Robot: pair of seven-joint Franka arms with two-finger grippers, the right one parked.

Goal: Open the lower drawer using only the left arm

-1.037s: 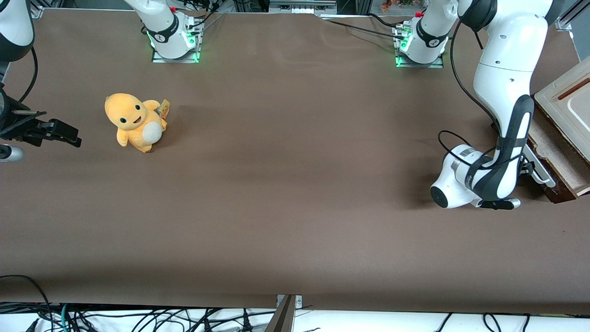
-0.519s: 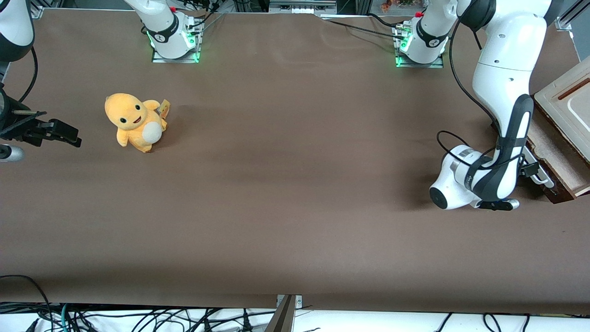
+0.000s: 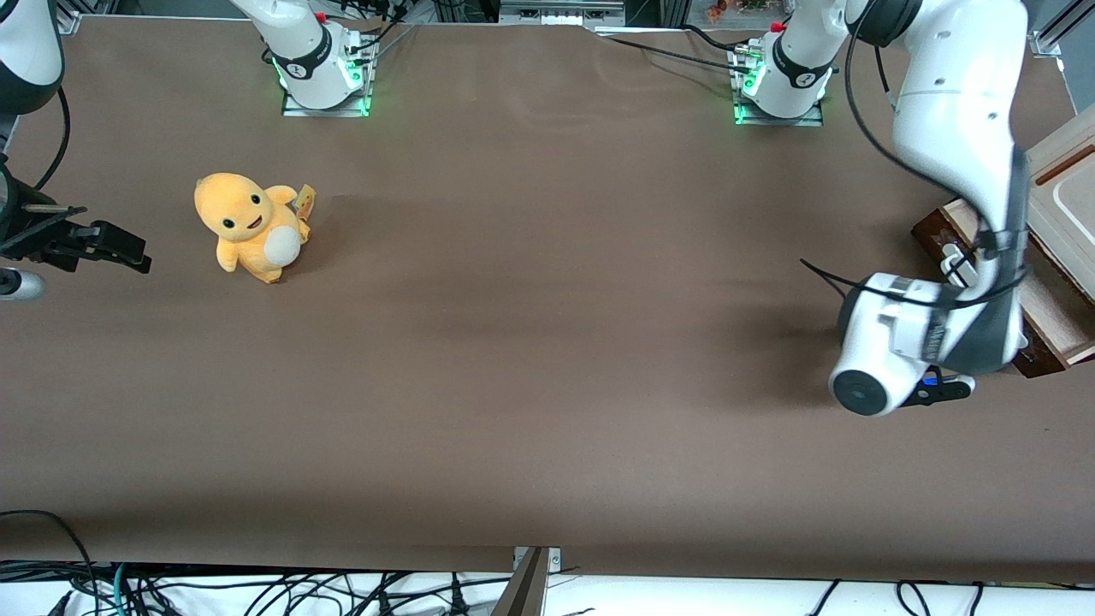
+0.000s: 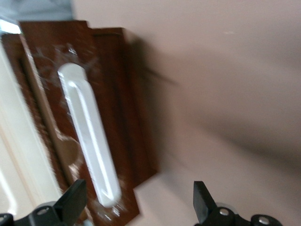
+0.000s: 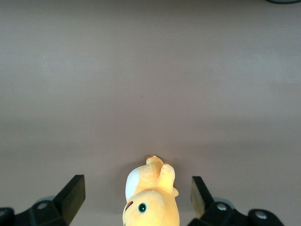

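The lower drawer [image 3: 984, 257] sits at the working arm's end of the table, under the cream panel [image 3: 1065, 192] of the cabinet. It looks pulled out part of the way: its dark brown front [image 4: 108, 117] stands proud of the cabinet and a strip of pale wood shows above it in the front view. So the opening seems largely done, as far as I can judge, though how much travel is left cannot be told.

The left arm [image 3: 958, 111] bends down over the drawer, and its gripper [image 4: 136, 207] hangs just in front of the drawer front, fingers spread wide and gripping nothing. The white bar handle [image 4: 89, 141] lies between the 2 fingertips' lines but apart from them, not touched.

The front view hides most of the handle under the arm's wrist; only a short white piece [image 3: 958, 263] peeks out. The wrist view shows the whole bar and the free gap to the fingers. Only the front view and the parked arm's camera show the yellow plush toy [image 3: 250, 227], well apart toward the parked arm's end.
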